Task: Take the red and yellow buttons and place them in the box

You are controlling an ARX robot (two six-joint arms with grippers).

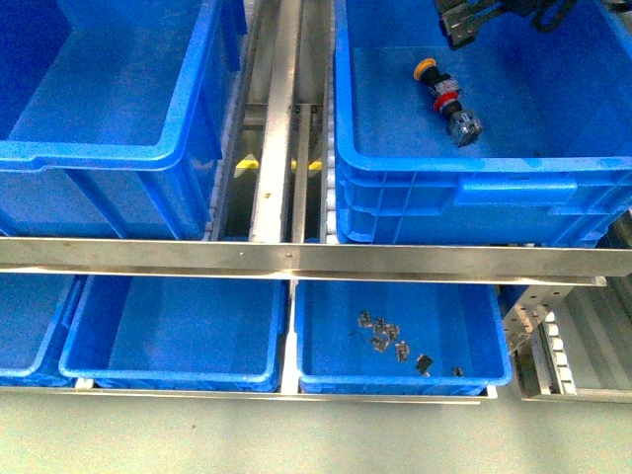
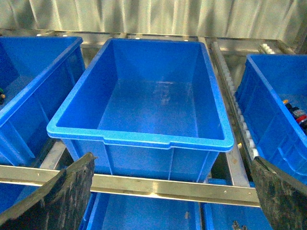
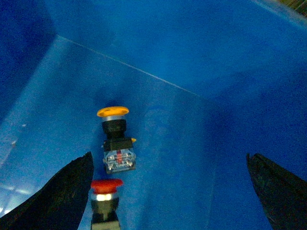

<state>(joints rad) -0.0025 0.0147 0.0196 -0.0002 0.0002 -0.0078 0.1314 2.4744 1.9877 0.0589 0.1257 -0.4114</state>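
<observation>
Two buttons lie end to end on the floor of the right-hand box (image 1: 553,188): the yellow button (image 1: 426,68) further back, the red button (image 1: 446,99) nearer the front rim. The right hand (image 1: 464,22) hangs over the box's back part with jaws wide apart, nothing between them. The left hand (image 2: 170,191), also spread open and empty, faces the left box (image 2: 144,139). A steel rail (image 1: 296,259) crosses in front. Below, a shallower tray (image 1: 395,380) holds what look like small metal clips (image 1: 385,334).
</observation>
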